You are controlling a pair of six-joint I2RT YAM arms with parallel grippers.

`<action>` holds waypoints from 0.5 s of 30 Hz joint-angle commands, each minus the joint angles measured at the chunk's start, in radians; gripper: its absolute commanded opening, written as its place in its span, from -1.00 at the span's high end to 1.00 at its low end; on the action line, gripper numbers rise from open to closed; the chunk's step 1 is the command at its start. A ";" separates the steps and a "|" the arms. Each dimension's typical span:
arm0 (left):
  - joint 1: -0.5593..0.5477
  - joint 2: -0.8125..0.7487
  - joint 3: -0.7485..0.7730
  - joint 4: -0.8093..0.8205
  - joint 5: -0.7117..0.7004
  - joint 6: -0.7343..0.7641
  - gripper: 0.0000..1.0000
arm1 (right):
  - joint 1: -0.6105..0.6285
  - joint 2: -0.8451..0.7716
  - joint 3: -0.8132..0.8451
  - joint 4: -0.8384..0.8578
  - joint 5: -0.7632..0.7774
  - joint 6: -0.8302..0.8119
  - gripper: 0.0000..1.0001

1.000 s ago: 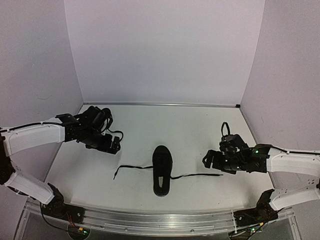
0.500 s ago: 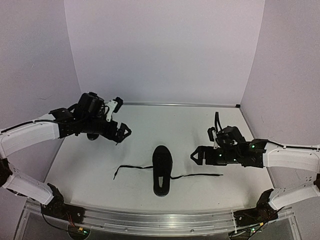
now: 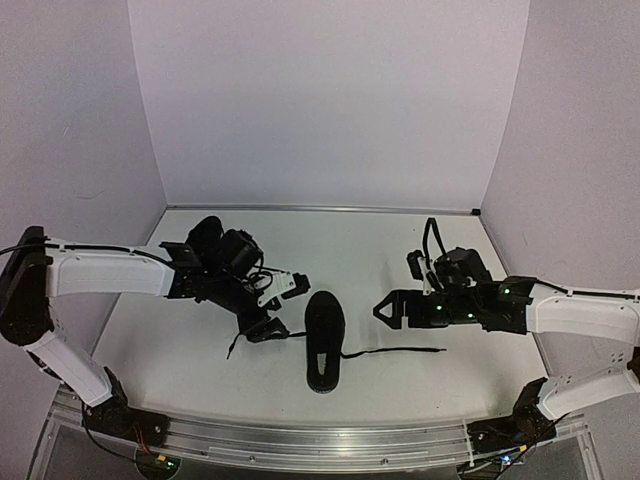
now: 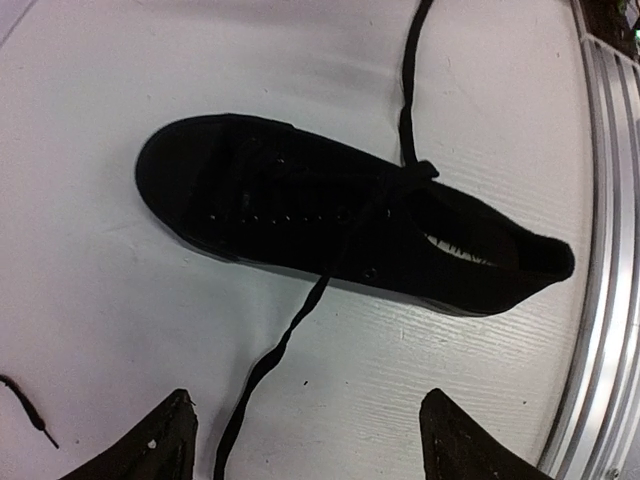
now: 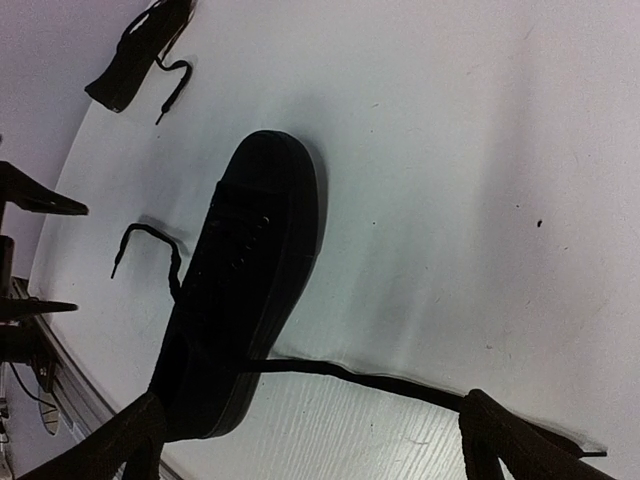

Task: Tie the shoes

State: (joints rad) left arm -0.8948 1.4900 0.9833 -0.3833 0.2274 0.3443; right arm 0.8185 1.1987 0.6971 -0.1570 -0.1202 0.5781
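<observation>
One black shoe (image 3: 323,340) lies in the middle of the table, toe pointing away, with its laces untied. One lace (image 3: 250,337) trails left and the other lace (image 3: 400,350) trails right. My left gripper (image 3: 279,308) hovers open just left of the shoe. In the left wrist view the shoe (image 4: 340,225) lies ahead, and its lace (image 4: 265,365) runs between the spread fingertips (image 4: 150,450) without being pinched. My right gripper (image 3: 384,310) is open, right of the shoe. In its view the lace (image 5: 400,385) runs from the shoe (image 5: 240,290) to the right finger (image 5: 520,450).
The second black shoe (image 5: 138,52) lies at the back left, partly behind the left arm (image 3: 205,233). An aluminium rail (image 4: 600,250) runs along the near table edge. Pale walls close in the back and both sides.
The left arm has swung from the back left corner forward and right, its gripper now over the shoe's left lace. The right gripper has shifted left toward the shoe.
</observation>
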 commanded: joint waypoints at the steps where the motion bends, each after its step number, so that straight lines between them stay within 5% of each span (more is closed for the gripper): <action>1: 0.004 0.138 0.078 -0.033 0.029 0.184 -0.37 | -0.002 0.007 -0.002 0.038 -0.016 0.003 -0.97; 15: 0.024 0.308 0.114 0.010 -0.009 0.299 0.33 | -0.002 -0.007 -0.033 0.046 -0.015 0.015 -0.97</action>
State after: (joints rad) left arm -0.8829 1.7731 1.0603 -0.4140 0.2233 0.6000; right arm 0.8185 1.1988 0.6731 -0.1314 -0.1295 0.5843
